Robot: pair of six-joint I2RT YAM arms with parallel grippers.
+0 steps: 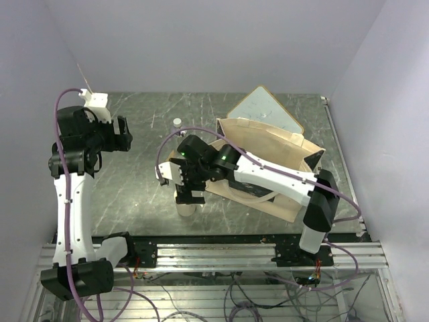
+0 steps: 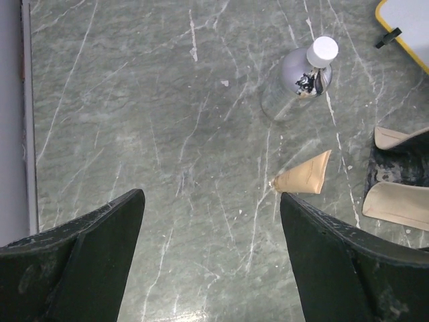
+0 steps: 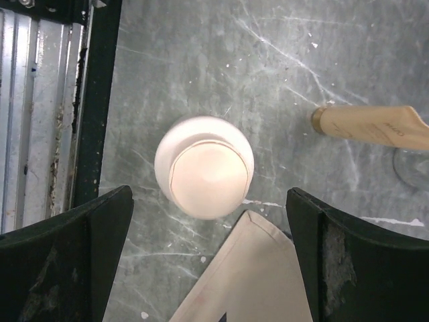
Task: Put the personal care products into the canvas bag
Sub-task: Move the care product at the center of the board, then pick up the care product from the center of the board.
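Observation:
A cream cylinder (image 1: 186, 208) stands upright near the table's front edge. In the right wrist view it (image 3: 204, 166) is seen from above. My right gripper (image 1: 188, 195) hangs over it, open and empty (image 3: 209, 196), with the cylinder just ahead of the spread jaws. A tan tube (image 3: 375, 126) stands beyond it. A corner of the canvas bag (image 3: 248, 275) lies between the jaws. The cream bag (image 1: 268, 157) stands at mid-right. My left gripper (image 1: 125, 134) is raised at the left, open and empty (image 2: 211, 196). Below it are a clear bottle (image 2: 298, 80) and the tan tube (image 2: 305, 176).
A white wood-framed board (image 1: 265, 111) leans behind the bag, and its corner shows in the left wrist view (image 2: 409, 27). The metal rail (image 3: 40, 114) runs along the table's front edge next to the cylinder. Pale grey walls close in on the left, back and right.

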